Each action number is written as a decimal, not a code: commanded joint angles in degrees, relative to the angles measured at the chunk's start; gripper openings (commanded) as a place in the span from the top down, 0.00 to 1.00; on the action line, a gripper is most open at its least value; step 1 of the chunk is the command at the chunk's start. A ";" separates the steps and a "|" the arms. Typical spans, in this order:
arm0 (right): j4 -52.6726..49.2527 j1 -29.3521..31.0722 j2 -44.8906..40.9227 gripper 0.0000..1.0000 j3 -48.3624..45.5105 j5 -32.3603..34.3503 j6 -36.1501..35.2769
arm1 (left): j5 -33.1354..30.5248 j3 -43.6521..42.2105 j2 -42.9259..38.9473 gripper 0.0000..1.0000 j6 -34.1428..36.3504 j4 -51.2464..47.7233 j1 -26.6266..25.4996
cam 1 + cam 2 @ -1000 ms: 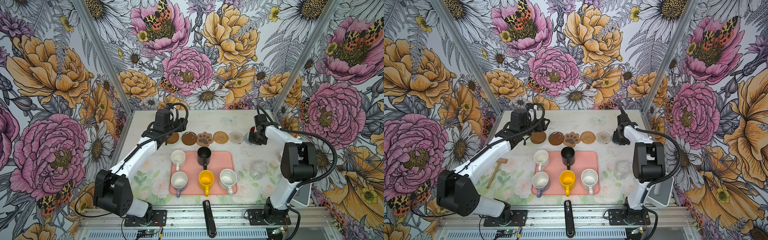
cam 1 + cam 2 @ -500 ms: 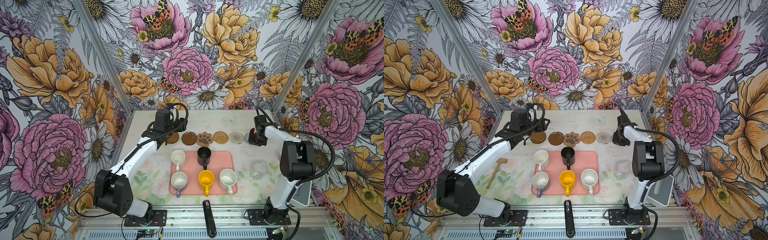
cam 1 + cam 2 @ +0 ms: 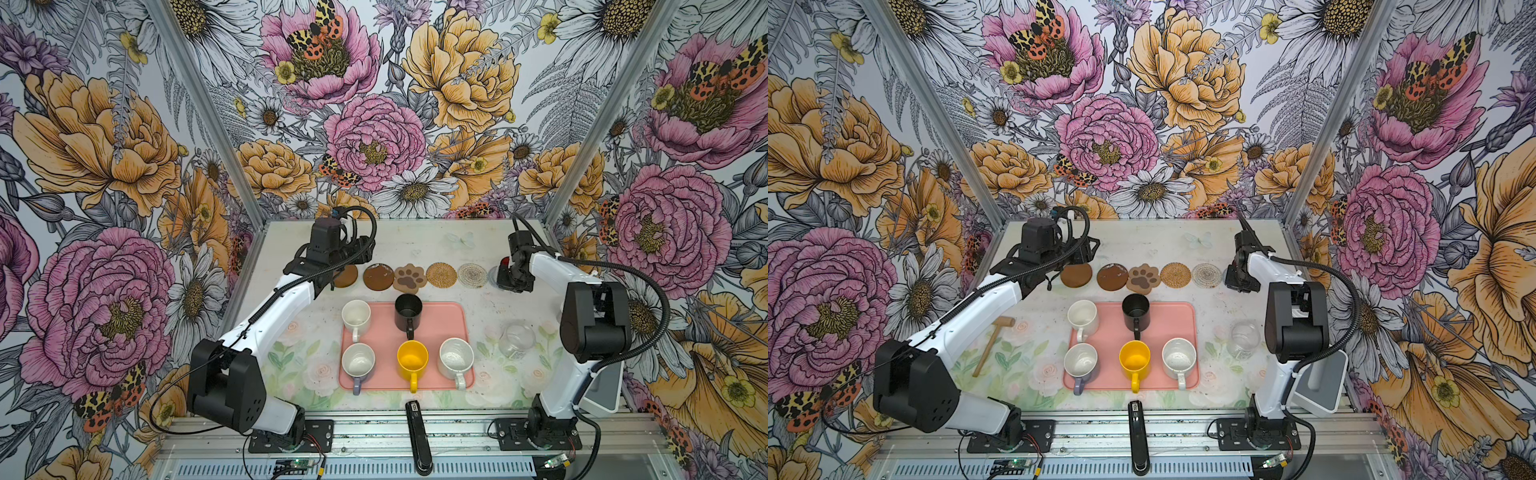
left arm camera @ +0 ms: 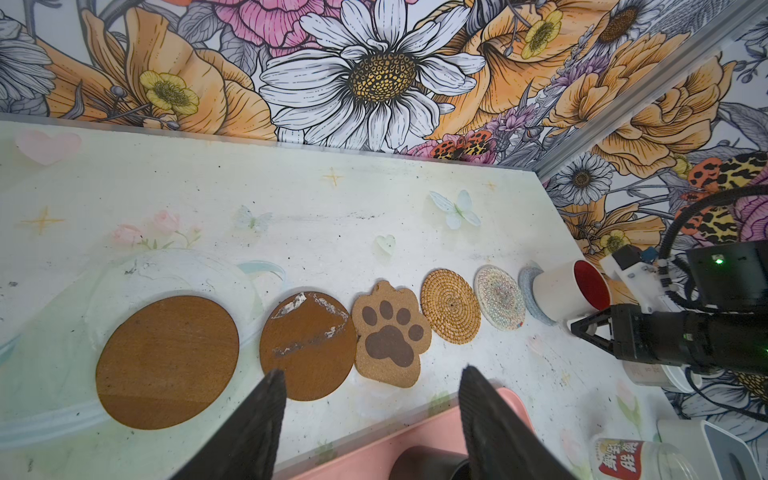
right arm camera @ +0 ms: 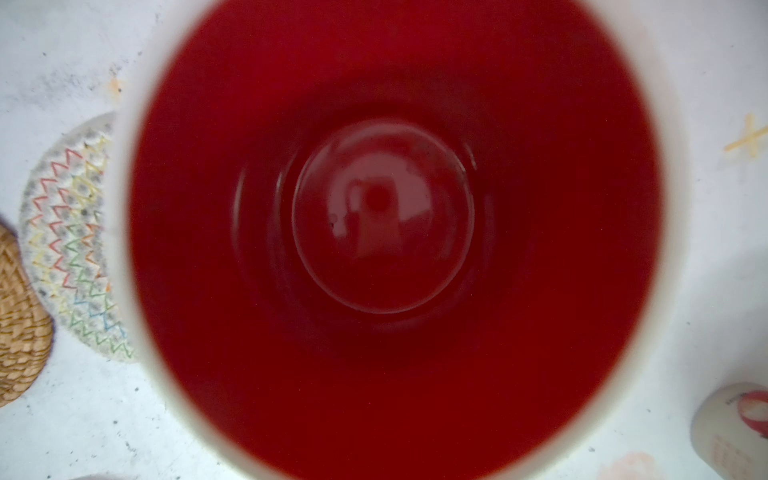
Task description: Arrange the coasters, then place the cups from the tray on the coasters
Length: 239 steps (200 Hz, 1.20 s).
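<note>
Right tool (image 4: 581, 326) grips red-lined cup (image 4: 557, 293), arm outstretched.

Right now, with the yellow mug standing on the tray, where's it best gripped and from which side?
Probably the handle, which juts toward the tray's near edge, free of anything. Come from above on that near side, straddling it: the yellow mug stands upright, and the lavender mug and speckled mug flank its body.

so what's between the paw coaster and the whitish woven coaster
One thing: the golden woven coaster, lying flat between the paw coaster and the whitish woven coaster. It shows in both top views and the left wrist view.
</note>
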 commanded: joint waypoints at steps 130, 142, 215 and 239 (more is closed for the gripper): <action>3.69 -0.27 -5.42 0.66 -3.25 -1.52 0.89 | -0.99 -0.33 -3.06 0.32 -0.29 -1.30 -0.44; 3.67 -0.25 -5.72 0.64 -3.50 -1.54 0.97 | -1.21 -0.56 -3.50 0.32 -0.20 -1.43 -0.42; 3.73 0.23 -12.86 0.47 -6.74 0.75 3.32 | -7.61 2.12 -5.65 0.32 3.18 -15.83 -4.05; 3.68 1.19 -15.75 0.46 -7.78 2.32 3.97 | -14.71 4.30 -5.11 0.31 3.86 -26.38 -7.95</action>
